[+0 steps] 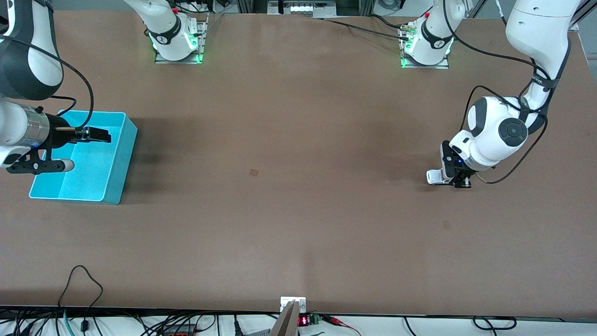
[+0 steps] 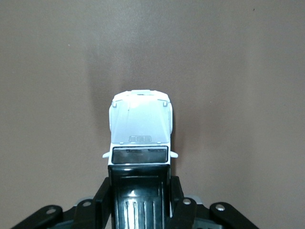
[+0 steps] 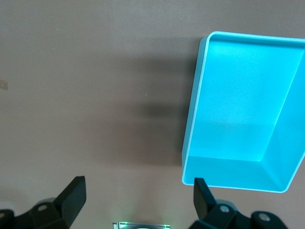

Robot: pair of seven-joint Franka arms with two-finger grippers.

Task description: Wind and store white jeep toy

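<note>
One white jeep toy (image 2: 140, 128) sits on the table (image 1: 289, 186) near the left arm's edge, the left hand (image 1: 459, 179) clamped on its roof. The right hand (image 3: 138, 200), spread wide and holding nothing, waits over the single turquoise bin (image 1: 114, 175) by its edge; wide bare tabletop lies between.

Brown table (image 1: 289, 140), turquoise bin (image 1: 119, 163), white jeep toy (image 1: 433, 176) on it

Brown tabletop (image 1: 289, 140), evenly lit, cables (image 1: 84, 322) along its near edge
</note>
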